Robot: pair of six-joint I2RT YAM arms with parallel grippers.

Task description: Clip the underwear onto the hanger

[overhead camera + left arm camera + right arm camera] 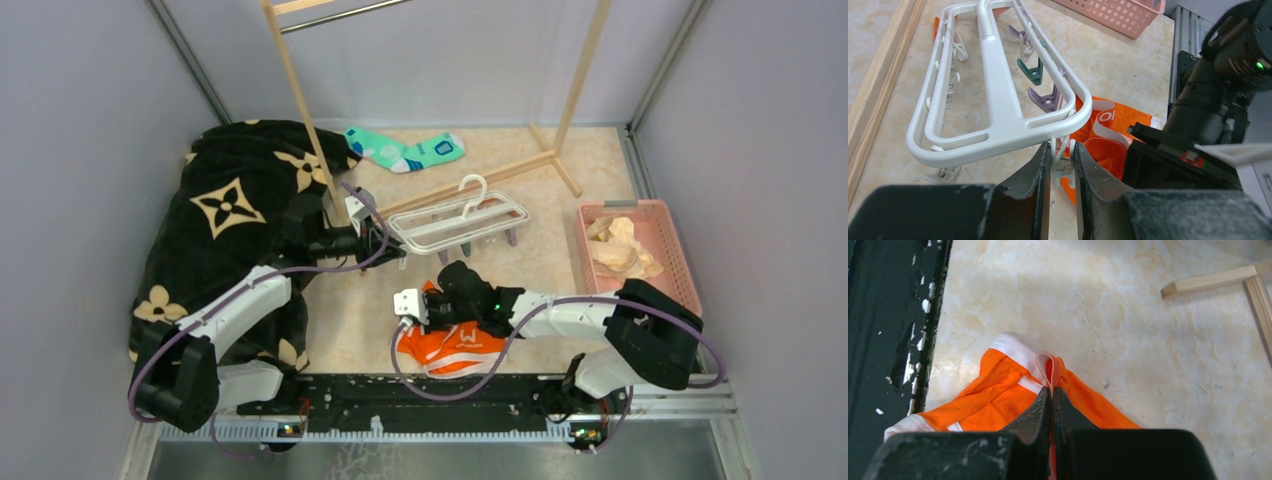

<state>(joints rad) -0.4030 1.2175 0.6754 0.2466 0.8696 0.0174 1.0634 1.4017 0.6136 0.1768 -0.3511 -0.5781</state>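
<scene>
Underwear lies bunched on the table on the near side of the hanger, closest to our arm bases. Our right gripper sits over it, also nearer than the hanger, its fingers pressed together on a raised fold of orange cloth beside the white trim. Our left gripper is at the hanger's left end, its fingers nearly together with a white clip pinched between them; that clip hangs from the frame's rim. A purple clip and a teal clip dangle further along the frame. We see the hook on the hanger's far side. A black blanket lies left of the hanger, and a pink basket holding beige cloth stands right of it. Beyond the hanger lie a sock and a wooden rack.
</scene>
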